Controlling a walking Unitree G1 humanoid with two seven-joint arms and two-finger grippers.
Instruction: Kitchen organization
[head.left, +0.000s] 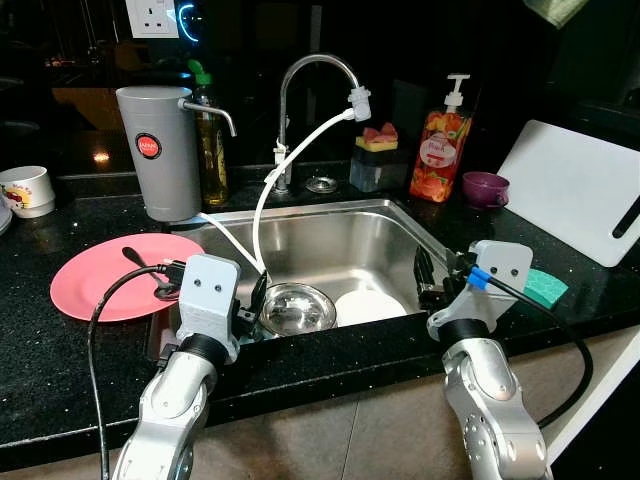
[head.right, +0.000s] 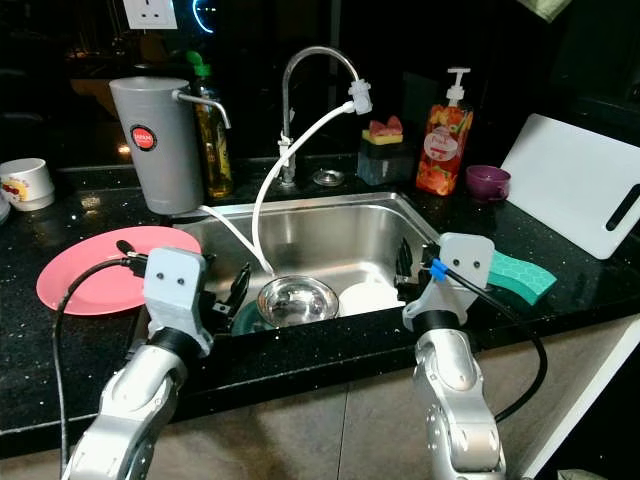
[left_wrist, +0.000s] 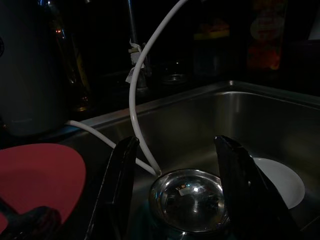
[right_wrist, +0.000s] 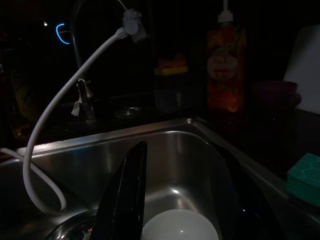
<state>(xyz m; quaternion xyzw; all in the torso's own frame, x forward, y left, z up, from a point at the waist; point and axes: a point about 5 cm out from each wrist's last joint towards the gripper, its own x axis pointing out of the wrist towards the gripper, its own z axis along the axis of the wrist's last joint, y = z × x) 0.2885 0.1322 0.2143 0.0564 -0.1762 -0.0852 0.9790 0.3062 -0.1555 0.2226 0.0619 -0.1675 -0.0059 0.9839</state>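
A steel bowl (head.left: 297, 307) sits in the sink (head.left: 330, 235) near its front wall, with a white dish (head.left: 368, 305) beside it on the right. My left gripper (left_wrist: 176, 145) hangs open over the sink's front left corner, its fingers (left_wrist: 122, 185) just left of the steel bowl (left_wrist: 189, 200). My right gripper (right_wrist: 180, 150) is open at the sink's front right, above the white dish (right_wrist: 180, 229). A pink plate (head.left: 100, 280) with a black utensil on it lies on the black counter left of the sink.
A faucet (head.left: 315, 75) with a white hose (head.left: 262, 200) drops into the sink. Behind stand a grey dispenser (head.left: 158, 150), oil bottle (head.left: 211, 150), sponge holder (head.left: 378, 160), soap bottle (head.left: 440, 150) and purple cup (head.left: 485, 188). A white board (head.left: 580, 190) and green sponge (head.left: 545, 287) lie right; a mug (head.left: 25, 190) sits far left.
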